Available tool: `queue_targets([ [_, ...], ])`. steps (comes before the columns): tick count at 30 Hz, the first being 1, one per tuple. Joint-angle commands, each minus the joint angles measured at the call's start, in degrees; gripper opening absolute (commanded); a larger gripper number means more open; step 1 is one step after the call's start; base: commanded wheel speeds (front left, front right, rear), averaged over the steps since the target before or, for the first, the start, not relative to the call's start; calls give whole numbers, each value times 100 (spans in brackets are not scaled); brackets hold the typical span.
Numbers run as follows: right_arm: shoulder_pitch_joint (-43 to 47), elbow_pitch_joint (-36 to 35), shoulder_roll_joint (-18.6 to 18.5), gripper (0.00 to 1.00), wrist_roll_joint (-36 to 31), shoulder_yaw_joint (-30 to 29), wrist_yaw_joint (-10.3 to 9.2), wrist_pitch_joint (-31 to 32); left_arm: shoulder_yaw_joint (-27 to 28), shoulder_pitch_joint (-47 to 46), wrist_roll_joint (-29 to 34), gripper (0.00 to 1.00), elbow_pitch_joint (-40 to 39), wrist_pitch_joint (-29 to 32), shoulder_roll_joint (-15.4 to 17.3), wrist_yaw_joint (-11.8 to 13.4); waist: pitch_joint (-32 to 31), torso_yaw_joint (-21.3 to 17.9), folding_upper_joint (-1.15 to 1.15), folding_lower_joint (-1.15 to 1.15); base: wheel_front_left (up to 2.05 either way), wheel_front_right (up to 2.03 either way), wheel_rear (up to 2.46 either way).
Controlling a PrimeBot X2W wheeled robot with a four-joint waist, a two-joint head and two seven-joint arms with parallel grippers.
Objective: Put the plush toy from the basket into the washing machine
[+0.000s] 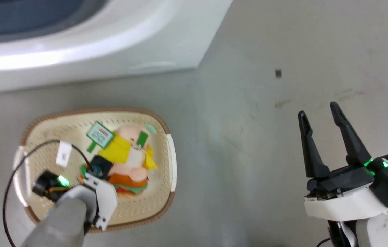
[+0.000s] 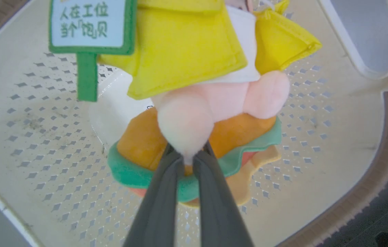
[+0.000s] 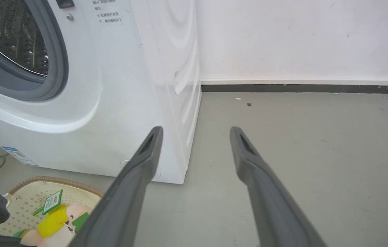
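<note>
**Left wrist view.**
- Left gripper [image 2: 188, 156]: fingers drawn nearly together, tips pinching the end of a pale pink limb of the plush toy [image 2: 187, 55].
- Plush toy: orange bun and green layer lie just past the tips. Yellow cloth is further ahead, and a green tag [image 2: 89, 27] is ahead and to the left.
- Basket [image 2: 36, 144]: its perforated cream floor spreads beneath the fingers on every side. The toy is inside it, apparently resting on the floor, though contact is hard to judge.

**Head view.**
- Left gripper: over the basket, its wrist housing covering the fingers. The toy extends beyond it toward the washing machine [image 1: 94, 61], which stands past the basket's far rim.
- Right gripper [image 1: 318, 109]: fingers spread with nothing between them, above the grey floor [image 1: 248, 154]. The basket is well apart, to its left.

**Right wrist view.**
- Right gripper: fingers wide apart.
- Washing machine: ahead and to the left, with the grey door seal [image 3: 56, 68] and steel drum [image 3: 8, 34] at far left.
- Basket with toy: low, beside the left finger.
- White wall [image 3: 300, 37]: straight ahead.
</note>
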Motion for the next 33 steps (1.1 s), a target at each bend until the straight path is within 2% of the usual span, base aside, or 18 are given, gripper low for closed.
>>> queue_targets([
  [1,8,46,-1,100,-51,18,3,-25,35,113,-50,0,1,-60,-20,38,-420,74,0,0,0,0,0],
  [12,301,451,-1,100,-117,-10,3,-25,45,859,-166,0,-487,-250,-142,173,-1679,430,0,0,0,0,0],
  [23,736,631,-1,100,-87,-92,3,-25,615,1762,-378,0,-2487,-255,195,534,-2605,723,0,0,0,0,0],
  [33,932,569,-1,100,-64,-80,3,-24,1514,2291,-711,0,-4439,-255,618,827,-2780,757,0,0,0,0,0],
])
